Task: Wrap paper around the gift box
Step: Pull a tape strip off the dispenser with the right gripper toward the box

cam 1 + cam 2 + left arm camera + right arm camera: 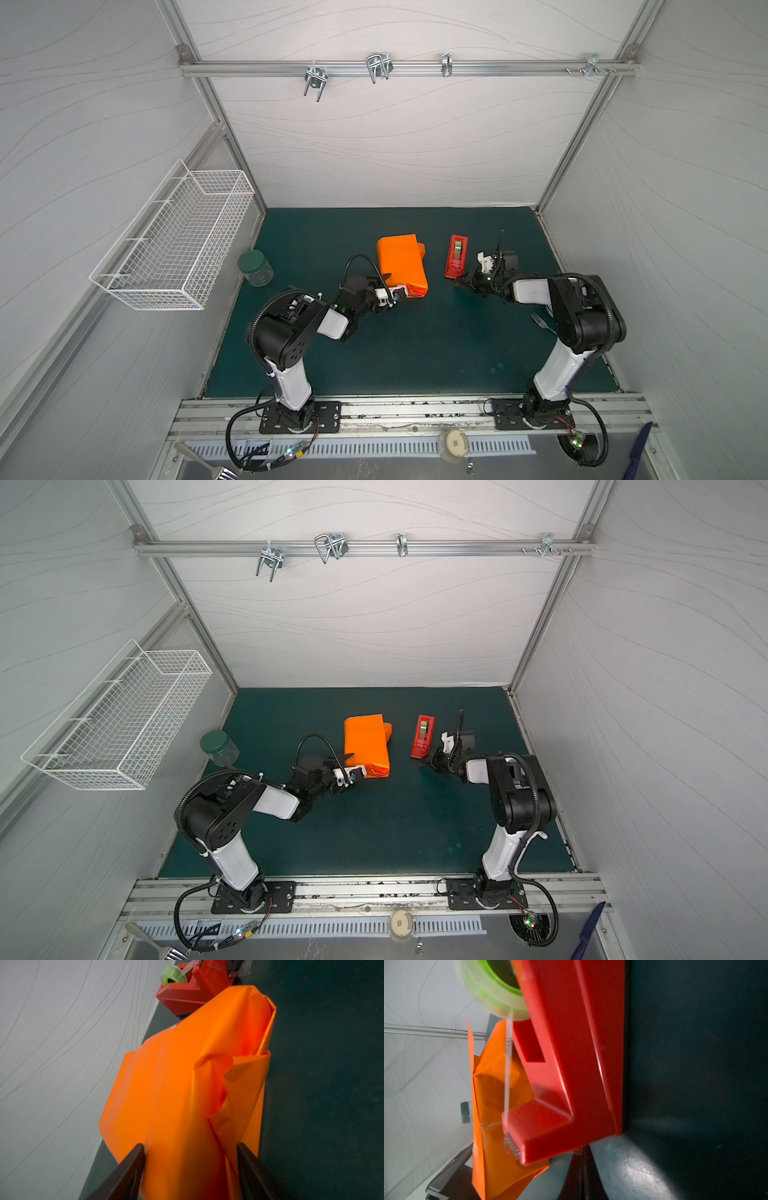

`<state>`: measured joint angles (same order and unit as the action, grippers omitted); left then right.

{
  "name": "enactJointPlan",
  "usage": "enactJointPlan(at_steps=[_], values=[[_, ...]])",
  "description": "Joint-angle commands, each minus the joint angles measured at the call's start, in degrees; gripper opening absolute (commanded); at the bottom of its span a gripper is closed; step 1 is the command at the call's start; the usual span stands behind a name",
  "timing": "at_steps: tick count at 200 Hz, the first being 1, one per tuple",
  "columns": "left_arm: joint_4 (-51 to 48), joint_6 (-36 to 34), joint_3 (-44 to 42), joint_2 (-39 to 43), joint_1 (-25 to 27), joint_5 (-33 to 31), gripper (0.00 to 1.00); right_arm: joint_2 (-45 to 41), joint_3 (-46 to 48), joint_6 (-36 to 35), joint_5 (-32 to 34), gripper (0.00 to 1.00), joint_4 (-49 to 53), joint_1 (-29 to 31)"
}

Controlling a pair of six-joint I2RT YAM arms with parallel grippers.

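Closest to the lens in the left wrist view, the left gripper [190,1145] has its two dark fingers [128,1172] set well apart with the orange paper [176,1084] filling the gap; the jaws clasp the creased near end of the parcel. In both top views the paper is folded into a long block in the middle of the table [395,357]; the gift box does not show beneath it; a loose fold pokes out at the far right corner. Just right of the parcel, not touching, lies the red tape dispenser [456,255] with its green-tinted tape roll [492,991]; a clear strip runs from the roll to the serrated cutter. The right gripper [460,282] sits at the dispenser's near end, jaws closed; whether they pinch tape I cannot tell. A green-lidded jar [254,268] stands well off to the left.
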<state>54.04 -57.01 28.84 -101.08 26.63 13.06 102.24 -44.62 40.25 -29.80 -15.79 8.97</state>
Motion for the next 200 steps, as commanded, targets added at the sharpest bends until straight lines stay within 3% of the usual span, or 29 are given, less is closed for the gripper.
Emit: enactJointPlan(at_steps=[1, 67, 117, 158, 200], values=[[-7.28, 0.14, -0.28, -2.19, -0.44, -1.78, 0.7, 1.04, 0.21, -2.06, 4.37, 0.0, 8.81, -0.54], [-7.28, 0.08, -0.19, -2.26, -0.44, -1.96, 0.7, -1.87, 1.38, -3.11, 3.51, 0.0, 9.16, -0.89], [-7.38, 0.15, -0.1, -2.37, -0.46, -1.99, 0.7, -16.08, 9.34, -3.45, -2.63, 0.0, 5.98, 0.06], [-7.46, 0.15, 0.01, -2.57, -0.44, -2.12, 0.7, -26.71, 13.71, -2.66, -6.14, 0.0, 5.75, 4.93], [-7.45, 0.11, -0.01, -2.58, -0.49, -2.21, 0.7, -26.67, 12.45, -0.15, -8.58, 0.0, -0.82, 14.06]])
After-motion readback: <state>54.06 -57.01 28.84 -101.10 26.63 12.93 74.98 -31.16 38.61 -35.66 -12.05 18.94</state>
